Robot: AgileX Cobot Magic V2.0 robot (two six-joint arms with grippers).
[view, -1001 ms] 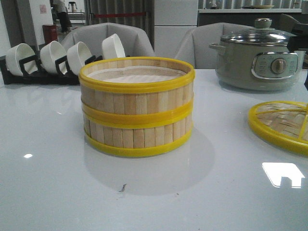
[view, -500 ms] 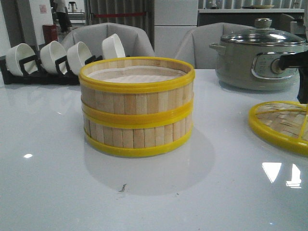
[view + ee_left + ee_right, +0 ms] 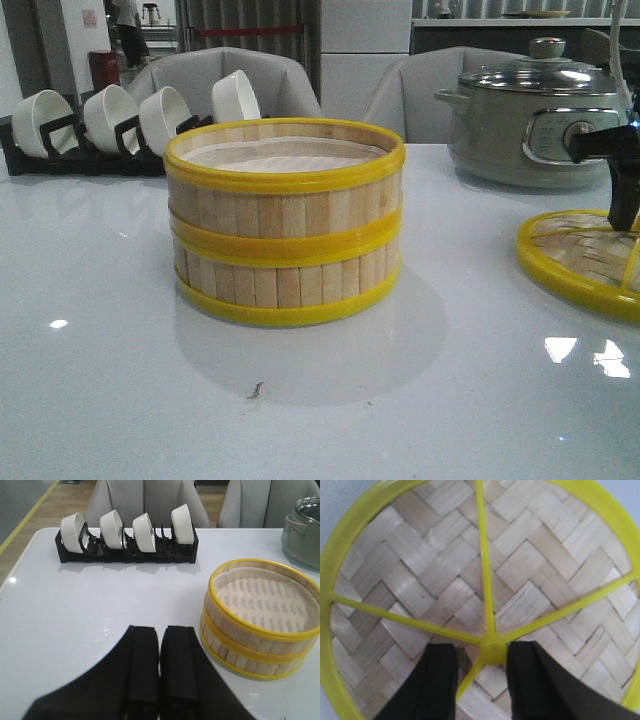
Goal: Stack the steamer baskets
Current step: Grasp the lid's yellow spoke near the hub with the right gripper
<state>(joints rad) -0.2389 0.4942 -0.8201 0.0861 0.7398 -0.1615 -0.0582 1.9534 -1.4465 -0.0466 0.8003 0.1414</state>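
A glossy white table (image 3: 120,400) stretches out ahead of me, with grey chairs (image 3: 225,75) behind it, a black rack of white bowls (image 3: 110,120) at the far left and a grey-green electric pot (image 3: 530,125) with a glass lid at the far right.

Since a second ago my right gripper (image 3: 622,175) has dropped into sight at the right edge of the front view, where before only a dark sliver showed near the pot. It now hangs over the woven yellow-rimmed lid (image 3: 585,260) lying flat on the right side of the table. In my right wrist view, its fingers (image 3: 437,680) stand apart, straddling the yellow hub (image 3: 492,650) where the lid's spokes meet; I cannot tell whether they touch it.

The steamer baskets (image 3: 285,220) have not moved: one sits squarely on the other in the middle of the table, pale slatted base visible in the top one. They are well to the left of my right gripper. My left gripper (image 3: 160,670), fingers pressed together on nothing, is near them, on their left and nearer side.
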